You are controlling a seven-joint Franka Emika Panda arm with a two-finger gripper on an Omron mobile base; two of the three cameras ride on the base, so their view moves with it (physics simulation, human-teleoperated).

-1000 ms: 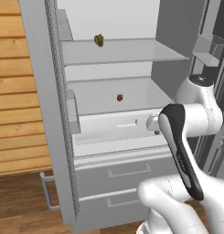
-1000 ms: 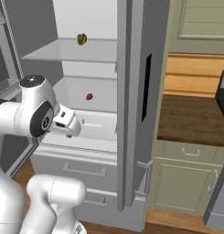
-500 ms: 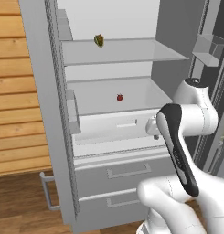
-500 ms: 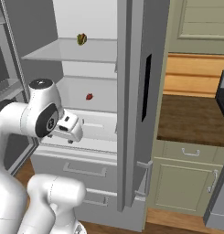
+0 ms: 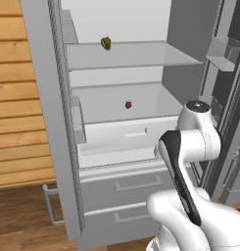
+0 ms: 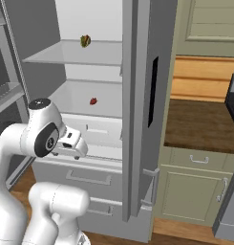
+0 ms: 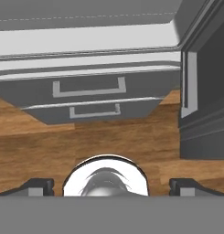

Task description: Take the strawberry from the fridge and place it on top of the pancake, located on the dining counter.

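Strawberry [image 5: 128, 104] not grabbed yet. Gripper [image 7: 111, 186] has jaws wide apart, empty, pointing down at the floor in front of the fridge [image 5: 53, 147] drawers. Berry sits mid-shelf inside the fridge, one shelf below the yellow-green produce [image 5: 106, 43]. Step: reach. Next: raise and tilt the hand toward that shelf; wrist angle probably needs a big change.

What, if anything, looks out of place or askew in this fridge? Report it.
Nothing stands out. The fridge is open; the strawberry sits alone on the middle shelf, and a yellow-green produce item rests on the shelf above. Both bottom drawers are shut and level. Nothing is spilled or damaged.
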